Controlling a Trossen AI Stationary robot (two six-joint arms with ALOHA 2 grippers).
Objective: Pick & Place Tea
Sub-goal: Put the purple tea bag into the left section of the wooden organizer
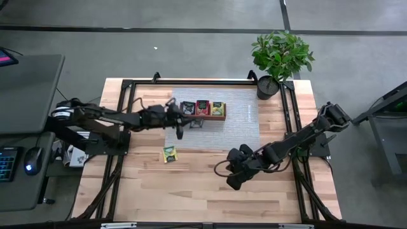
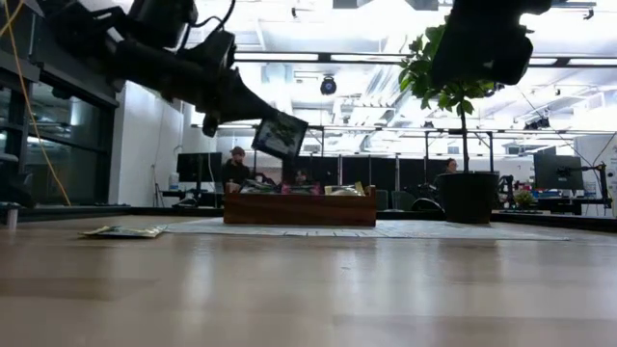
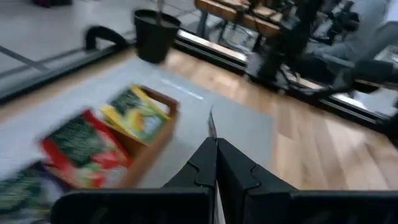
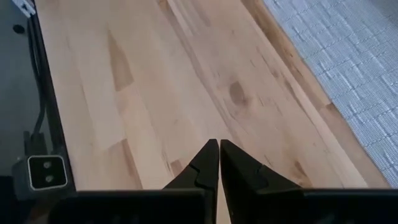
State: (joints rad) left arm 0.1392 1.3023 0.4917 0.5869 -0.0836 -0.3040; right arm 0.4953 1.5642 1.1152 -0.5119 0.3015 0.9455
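Left gripper (image 1: 180, 126) is clamped on a dark tea packet (image 2: 281, 135), carried edge-on just short of the wooden tray (image 1: 202, 116), which lies ahead across the grey mat (image 1: 241, 127). Right gripper (image 1: 233, 180) hangs closed and empty, farther off. A yellow-green packet (image 1: 170, 154) lies on the table.
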